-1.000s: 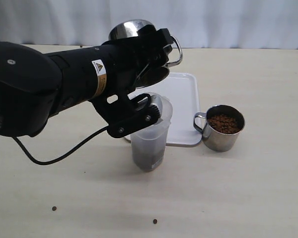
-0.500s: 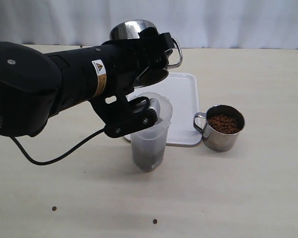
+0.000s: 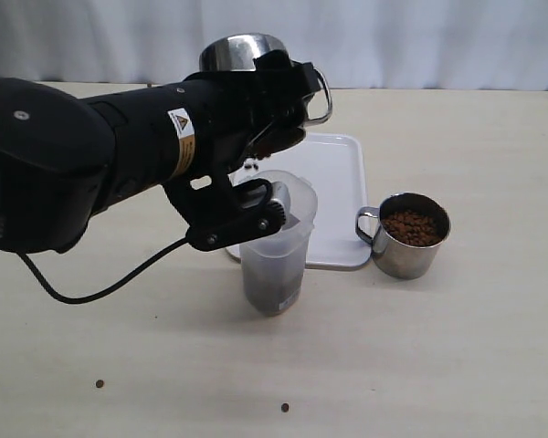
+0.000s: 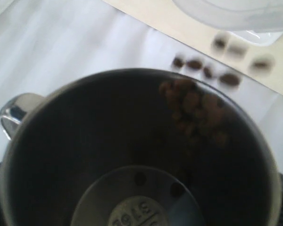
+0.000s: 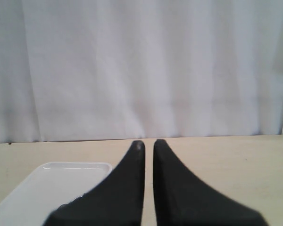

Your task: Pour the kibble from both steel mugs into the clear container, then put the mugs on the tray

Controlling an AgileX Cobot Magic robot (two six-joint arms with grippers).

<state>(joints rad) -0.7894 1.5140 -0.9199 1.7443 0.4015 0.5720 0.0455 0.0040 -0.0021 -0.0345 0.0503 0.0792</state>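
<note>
My left gripper (image 3: 281,91) is shut on a steel mug (image 3: 242,53), tipped mouth-down above the clear container (image 3: 276,251). In the left wrist view the mug's dark inside (image 4: 85,141) fills the picture; kibble (image 4: 198,108) slides along its wall and several pellets (image 4: 198,63) fall past the rim toward the container's rim (image 4: 236,12). No kibble is seen in the container's bottom (image 3: 272,287) yet. The second steel mug (image 3: 406,237) stands upright to the right, full of kibble (image 3: 411,226). The white tray (image 3: 338,192) lies behind. My right gripper (image 5: 148,143) is shut and empty, well above the table beside the tray (image 5: 47,183).
Small dark marks are on the table near the front edge (image 3: 100,383) (image 3: 285,407). A black cable (image 3: 91,292) hangs from the left arm across the table at the left. A white curtain closes off the back.
The left wrist has turned slightly further, tipping the held mug a little more over the container. The other mug, the tray and the container stay put.
</note>
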